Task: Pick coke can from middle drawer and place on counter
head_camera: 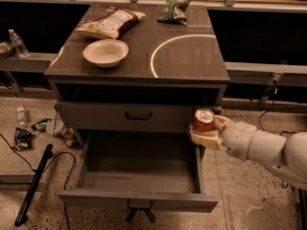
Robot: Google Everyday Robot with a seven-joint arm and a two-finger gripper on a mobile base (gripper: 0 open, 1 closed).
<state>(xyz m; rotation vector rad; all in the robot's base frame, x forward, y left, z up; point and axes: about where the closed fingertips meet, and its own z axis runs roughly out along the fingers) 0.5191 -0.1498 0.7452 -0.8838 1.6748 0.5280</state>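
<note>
My gripper [207, 130] is shut on the coke can [203, 120], a small red can with a silver top, held upright. It sits above the right wall of the open middle drawer [139, 169], level with the closed drawer front that has a black handle [138, 115]. The drawer's grey floor is bare. The counter [187, 56], dark wood grain with a white arc, lies above and to the left of the can. My white arm [268, 150] reaches in from the right.
On the counter are a white bowl [105, 52], a brown snack bag [111, 23] and a green snack bag [174, 5]. A black pole [33, 186], a cable and litter lie on the floor at the left. A water bottle [18, 43] stands at far left.
</note>
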